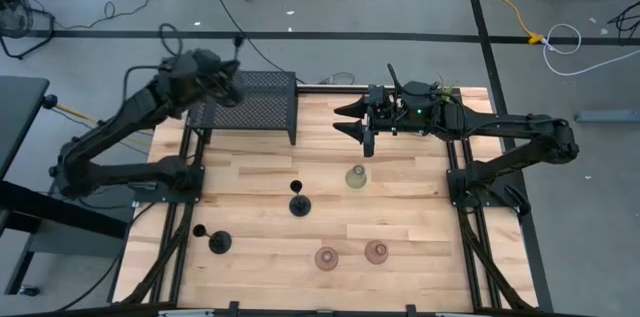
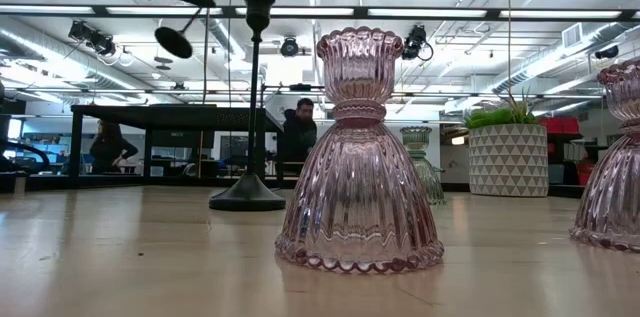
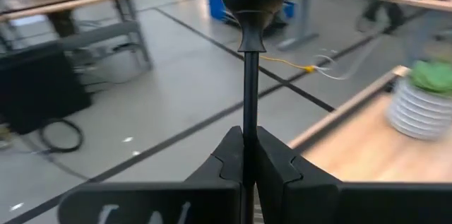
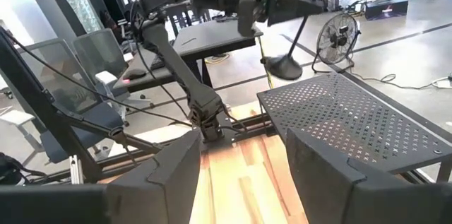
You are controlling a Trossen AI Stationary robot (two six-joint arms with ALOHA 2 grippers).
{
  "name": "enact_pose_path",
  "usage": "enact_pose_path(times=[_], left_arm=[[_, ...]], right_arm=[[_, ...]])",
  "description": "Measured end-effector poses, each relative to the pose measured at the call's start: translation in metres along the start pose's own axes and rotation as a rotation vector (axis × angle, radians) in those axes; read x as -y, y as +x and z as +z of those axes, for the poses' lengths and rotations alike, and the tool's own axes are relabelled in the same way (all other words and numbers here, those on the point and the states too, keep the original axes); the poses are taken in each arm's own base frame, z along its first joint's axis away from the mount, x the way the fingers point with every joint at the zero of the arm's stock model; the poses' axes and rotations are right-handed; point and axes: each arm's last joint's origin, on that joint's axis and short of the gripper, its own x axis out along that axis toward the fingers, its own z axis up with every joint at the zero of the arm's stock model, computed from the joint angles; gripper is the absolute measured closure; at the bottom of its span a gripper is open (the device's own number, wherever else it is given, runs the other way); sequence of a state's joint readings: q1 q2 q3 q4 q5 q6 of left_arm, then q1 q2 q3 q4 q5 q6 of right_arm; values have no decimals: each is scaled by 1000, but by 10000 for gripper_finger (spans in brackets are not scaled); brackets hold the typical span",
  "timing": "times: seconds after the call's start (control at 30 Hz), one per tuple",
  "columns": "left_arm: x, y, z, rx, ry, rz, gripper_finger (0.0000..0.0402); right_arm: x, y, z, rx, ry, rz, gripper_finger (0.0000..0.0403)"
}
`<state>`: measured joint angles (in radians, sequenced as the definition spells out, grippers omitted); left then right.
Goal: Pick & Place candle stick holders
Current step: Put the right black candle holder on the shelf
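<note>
Holders on the wooden table [image 1: 400,257], five seen from above: a pale green glass holder [image 1: 356,177] near centre, an upright black holder [image 1: 299,202] at its eight o'clock, another black holder [image 1: 218,242] toward the table's left edge, whether standing or tipped not clear from overhead, and two pinkish glass holders [image 1: 327,257] [image 1: 376,251] side by side at the table's six o'clock. Sixth item: a black holder [image 3: 248,54] clamped by its thin stem in the left gripper [image 3: 248,157], jaws narrow and tight on the stem, carried in the air over the black mesh box [image 1: 250,102] at the table's eleven o'clock; its end runs out of the left wrist picture, and overhead the arm hides most of it. Right gripper [image 1: 368,127] hangs at twelve o'clock of the green holder, fingers [image 4: 176,174] part open with nothing between them. Low view: one pinkish holder fills the foreground, the second is cut off at the picture's edge, the green one is partly hidden behind the first. Plant in a white pot [image 2: 508,147] stands at the far side; overhead the right arm covers it. People in the room behind, indistinct.
</note>
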<state>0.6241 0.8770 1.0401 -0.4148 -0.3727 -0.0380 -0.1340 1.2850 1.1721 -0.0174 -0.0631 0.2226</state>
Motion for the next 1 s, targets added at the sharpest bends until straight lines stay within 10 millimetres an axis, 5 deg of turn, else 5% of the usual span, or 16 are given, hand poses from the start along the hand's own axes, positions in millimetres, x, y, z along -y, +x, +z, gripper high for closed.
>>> enact_pose_path(times=[0.63,1.0], left_arm=[[-53,5,-1,14,-35,110,386],[-60,14,-45,178,0,122,386]], right_arm=[[0,0,0,2,2,-2,195],[0,0,0,2,4,-2,195]])
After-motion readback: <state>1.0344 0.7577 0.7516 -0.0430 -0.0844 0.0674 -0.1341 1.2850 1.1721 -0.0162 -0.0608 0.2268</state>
